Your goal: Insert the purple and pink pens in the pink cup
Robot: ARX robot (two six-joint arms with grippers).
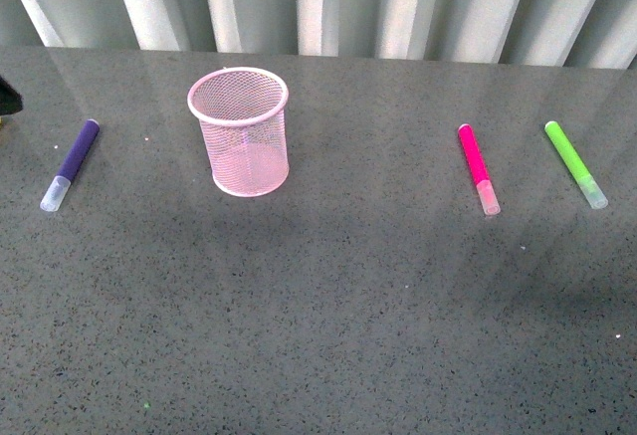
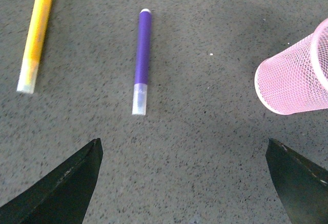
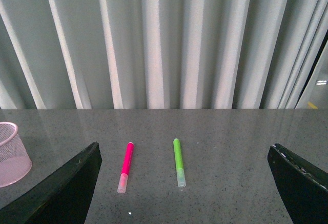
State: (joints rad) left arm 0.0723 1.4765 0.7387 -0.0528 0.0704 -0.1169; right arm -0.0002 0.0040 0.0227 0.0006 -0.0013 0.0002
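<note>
Left hand released behind purple pen; right hand released behind pink pen.

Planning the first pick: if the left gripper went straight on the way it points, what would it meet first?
Probably the purple pen, lying slightly off-centre ahead of the left gripper, whose jaws stand open; depth is unclear, so maybe bare table.

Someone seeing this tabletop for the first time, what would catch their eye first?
The pink cup, standing upright left of centre on the grey table, draws the eye first. Next come the bright pens lying flat: the purple pen to its left, the pink pen and a lime-green marker side by side to its right. The left wrist view adds a yellow marker past the purple pen, away from the cup.
</note>
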